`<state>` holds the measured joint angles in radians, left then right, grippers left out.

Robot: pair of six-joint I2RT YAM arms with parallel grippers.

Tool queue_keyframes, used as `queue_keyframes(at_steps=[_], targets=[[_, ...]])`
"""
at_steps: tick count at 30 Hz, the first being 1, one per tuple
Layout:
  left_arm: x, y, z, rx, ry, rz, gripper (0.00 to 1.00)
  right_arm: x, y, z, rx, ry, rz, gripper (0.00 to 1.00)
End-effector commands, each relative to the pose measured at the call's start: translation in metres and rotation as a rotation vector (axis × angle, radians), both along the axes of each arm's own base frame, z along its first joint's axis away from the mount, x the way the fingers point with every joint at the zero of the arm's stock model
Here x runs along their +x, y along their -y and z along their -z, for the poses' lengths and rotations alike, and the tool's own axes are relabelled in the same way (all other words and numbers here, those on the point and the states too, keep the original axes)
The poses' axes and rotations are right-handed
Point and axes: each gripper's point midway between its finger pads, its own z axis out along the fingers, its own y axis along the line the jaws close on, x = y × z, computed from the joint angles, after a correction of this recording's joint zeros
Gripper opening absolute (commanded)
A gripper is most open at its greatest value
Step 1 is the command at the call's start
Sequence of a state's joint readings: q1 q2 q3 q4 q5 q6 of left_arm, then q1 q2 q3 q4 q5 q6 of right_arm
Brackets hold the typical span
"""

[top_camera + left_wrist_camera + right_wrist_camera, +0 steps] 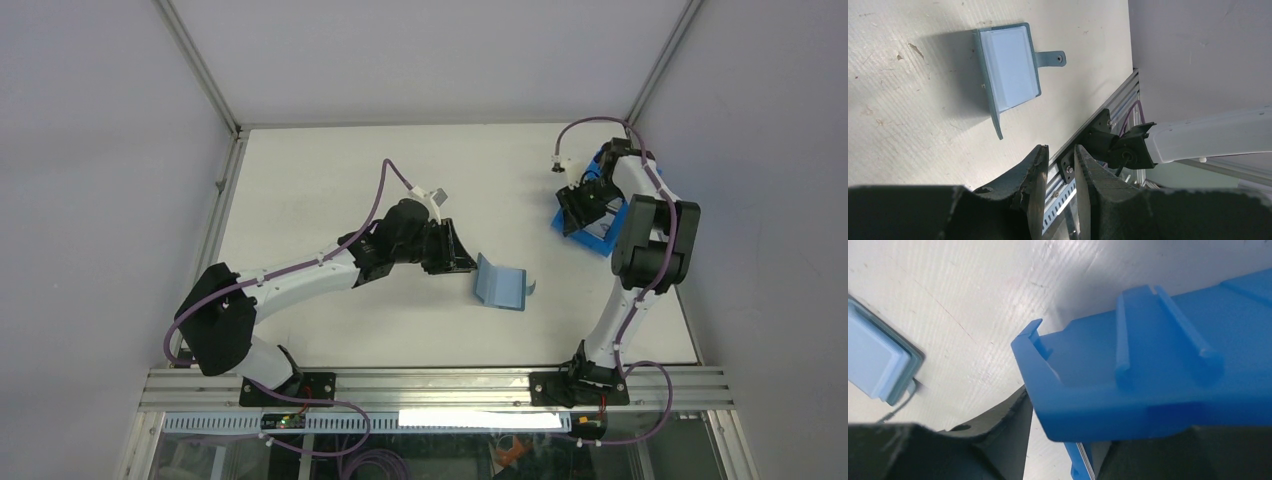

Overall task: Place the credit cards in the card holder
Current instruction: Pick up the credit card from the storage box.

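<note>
- Overhead, top external view: the card holder [500, 287] lay open near the middle of the table [330, 180], one flap raised. The left gripper [462, 255] hung just beside that flap, apart from it. The right gripper [580, 210] was down at the blue bin [600, 246] at the far right, where a pale strip, probably the credit cards [598, 230], showed inside.
- Left wrist view: the holder's lighter-blue inside faced up and its snap tab [1050, 58] pointed away from the fold. The fingers [1035, 185] were parted by a narrow gap and held nothing.
- Right wrist view: the bin's corner wall filled the space between the two dark fingers [1003, 435]. A thin layered edge, perhaps card edges, showed low between them. The jaws were closing but not yet closed on anything. The holder lay well apart, at the left edge.
- Step in hand, as judged: picking one card out of the bin. To do it well, the right gripper should take a single card by its short edge, clear of the bin wall, and lift it straight up. The left gripper should pin the flat flap so that the holder stays open and does not slide when the card goes in.
</note>
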<state>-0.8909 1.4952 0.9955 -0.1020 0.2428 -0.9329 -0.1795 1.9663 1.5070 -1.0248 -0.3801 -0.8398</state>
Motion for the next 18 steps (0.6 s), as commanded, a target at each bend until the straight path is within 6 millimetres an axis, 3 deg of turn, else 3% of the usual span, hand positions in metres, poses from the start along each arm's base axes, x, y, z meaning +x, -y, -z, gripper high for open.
queue_keyframes(at_steps=[1, 6, 9, 11, 13, 18], targets=[[0.001, 0.008, -0.029, -0.088, 0.056, 0.009, 0.27, 0.019, -0.019, -0.025, 0.034, 0.092, 0.076, 0.43], [-0.001, 0.005, -0.027, -0.089, 0.056, 0.004, 0.27, 0.031, -0.03, -0.026, 0.041, 0.087, 0.21, 0.33], [-0.002, 0.003, -0.025, -0.09, 0.053, -0.001, 0.27, 0.034, -0.037, -0.027, 0.049, 0.075, 0.277, 0.33], [-0.002, 0.003, -0.026, -0.093, 0.053, -0.005, 0.27, 0.034, -0.041, -0.029, 0.051, 0.065, 0.297, 0.37], [-0.002, 0.002, -0.026, -0.094, 0.055, -0.006, 0.27, 0.032, -0.043, -0.031, 0.051, 0.059, 0.297, 0.47], [-0.003, -0.001, -0.028, -0.096, 0.062, -0.015, 0.27, 0.021, -0.031, -0.032, -0.025, 0.064, 0.235, 0.61]])
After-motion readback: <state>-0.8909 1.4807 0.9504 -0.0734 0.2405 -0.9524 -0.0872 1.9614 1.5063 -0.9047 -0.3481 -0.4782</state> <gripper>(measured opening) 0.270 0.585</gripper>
